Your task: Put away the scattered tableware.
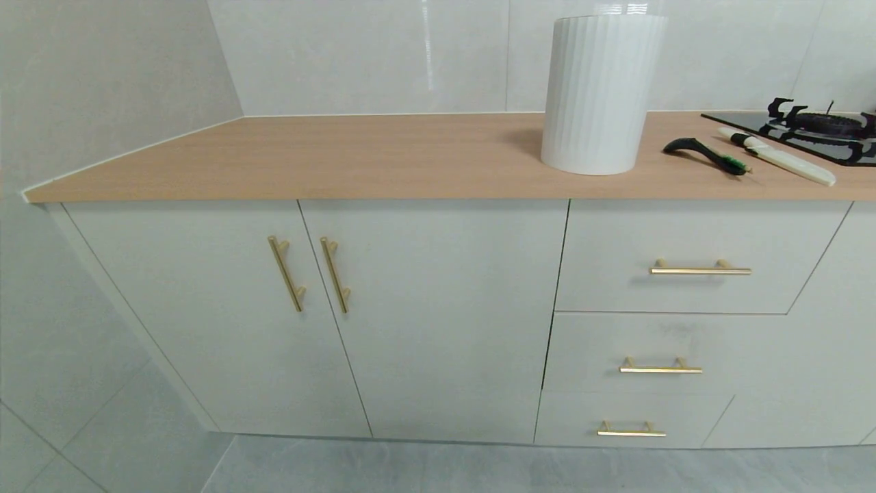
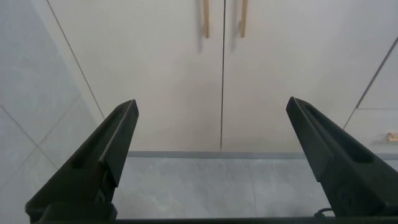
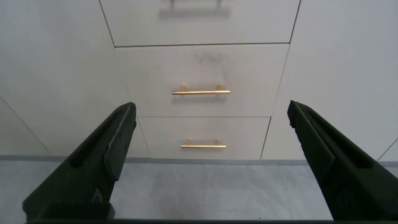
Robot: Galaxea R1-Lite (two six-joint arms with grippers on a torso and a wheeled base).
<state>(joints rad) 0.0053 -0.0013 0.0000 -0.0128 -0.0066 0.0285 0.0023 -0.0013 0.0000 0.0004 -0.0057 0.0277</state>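
While both grippers hang low in front of the cabinet, the tableware lies up on the counter (image 1: 342, 154) toward its right end, between a ribbed white canister (image 1: 597, 96) and the hob (image 1: 821, 130). The left gripper (image 2: 211, 104) has its jaws spread wide and empty, facing the cabinet doors (image 2: 186, 74). The right gripper (image 3: 211, 107) is likewise wide open and empty, facing the drawers (image 3: 199, 68).

The black-handled utensil (image 1: 705, 155) lies just beside the canister. It looks light, stiff and slim, with a curved handle that is probably smooth plastic. It lies low on the counter, so a pinch across the middle of the handle seems the safest hold.

The white knife (image 1: 777, 156) lies slantwise near the front edge, close along the hob's rim. It also looks light and rigid. Its dark-banded handle end, the end farther from the front edge, is the better place to grip.

The canister looks ceramic, so I judge it heavy and breakable, and a knock from an arm could tip it.

- **Knife:** I cannot tell whether the pale length is a bare blade or a sheath, nor whether it touches the hob.
- **Utensil:** the green-tipped working end is too small to identify.
- **Canister:** its top rim is in view, but its contents are unseen at this angle.
- **Hob:** it runs out of view on the right.
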